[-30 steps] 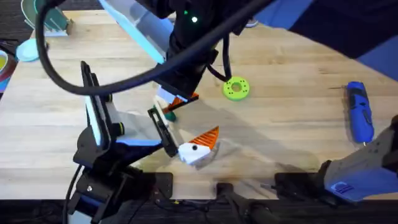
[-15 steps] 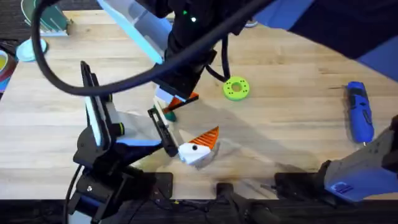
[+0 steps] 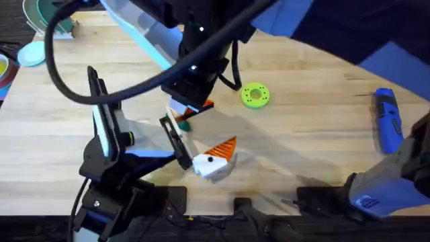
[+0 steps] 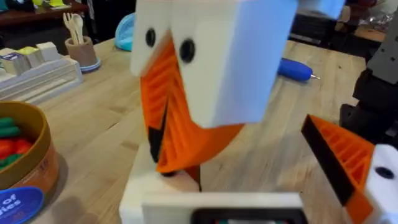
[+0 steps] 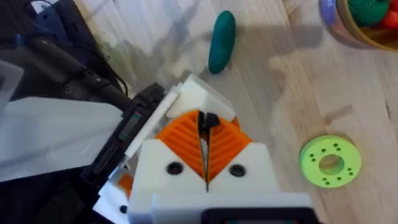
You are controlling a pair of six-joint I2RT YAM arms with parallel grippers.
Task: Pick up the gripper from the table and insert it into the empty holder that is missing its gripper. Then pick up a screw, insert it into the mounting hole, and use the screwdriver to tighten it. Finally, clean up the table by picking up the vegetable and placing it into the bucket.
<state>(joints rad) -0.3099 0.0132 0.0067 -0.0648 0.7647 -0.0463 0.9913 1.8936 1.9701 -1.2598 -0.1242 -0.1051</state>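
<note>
Right gripper (image 5: 207, 134), centre of frame: pads pressed narrow, a small dark thing pinched at the seam. It may be a screw, but I cannot tell.

It hangs just over the holder (image 5: 198, 92), the white block on the left gripper (image 3: 198, 153), whose fingers stand wide apart. The loose orange gripper can't be told apart from the pads here, so don't assume it is seated.

Risks for you:
- The two arms are crowded together mid-frame. Descend off-line and white block hits white block, and the holder gets knocked aside.
- The pinched piece is held by very little. A nudge against the holder's edge could tip or drop it onto the table.
- The vegetable (image 5: 222, 40) lies close above the holder in the frame. A sweeping retreat could roll it away from the bucket (image 5: 367, 28) at upper right.
- The screwdriver (image 3: 388, 121) lies far right, near the right arm's base. Watch the elbow when you swing back.
</note>
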